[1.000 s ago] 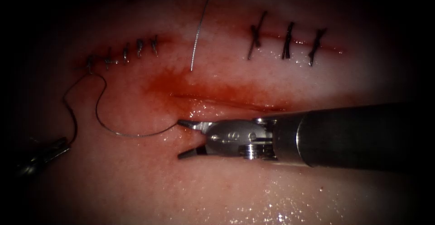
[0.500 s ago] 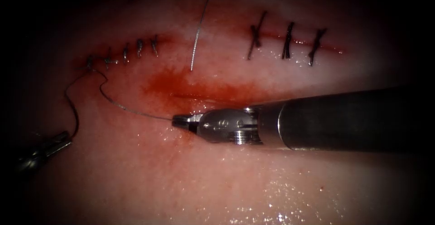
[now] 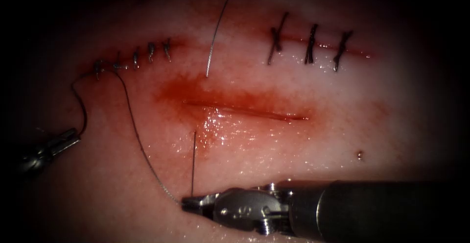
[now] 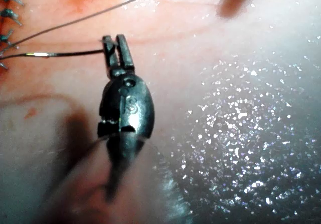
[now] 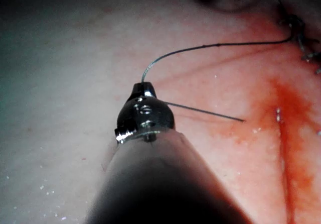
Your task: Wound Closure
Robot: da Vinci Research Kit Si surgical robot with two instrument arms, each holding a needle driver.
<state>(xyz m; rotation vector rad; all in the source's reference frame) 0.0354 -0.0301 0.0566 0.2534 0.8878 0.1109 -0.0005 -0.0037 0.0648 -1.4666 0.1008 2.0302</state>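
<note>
- Nearest us, the right hand (image 3: 188, 204) is clenched on the thread (image 3: 139, 142), low on the tissue (image 3: 293, 164) and below the cut (image 3: 254, 111).
- A stiff, dark free end (image 3: 193, 162) pokes straight up from that grip towards the cut. It looks wiry, and a careless swing could scratch the soft surface.
- The thread runs taut up and left. That's the danger: pull harder and this fine strand could saw through the soft pork or snap where the steel pinches it.
- The tissue is wet, glistening and slick.
- Out left, the left hand (image 3: 68, 137) is clamped on a curved needle trailing a second stretch of thread, so opposed pulls would load one stitch.
- The cut is a shallow slit, unstitched, with red fluid (image 3: 186, 91) pooled around it.
- Beyond, a pale strand (image 3: 214, 37) tapers to a point; needle or loose thread, I can't tell. Only the left hand holds a needle.
- Farthest, both threads meet the stitches (image 3: 142, 54), small knotted bars left of the cut.
</note>
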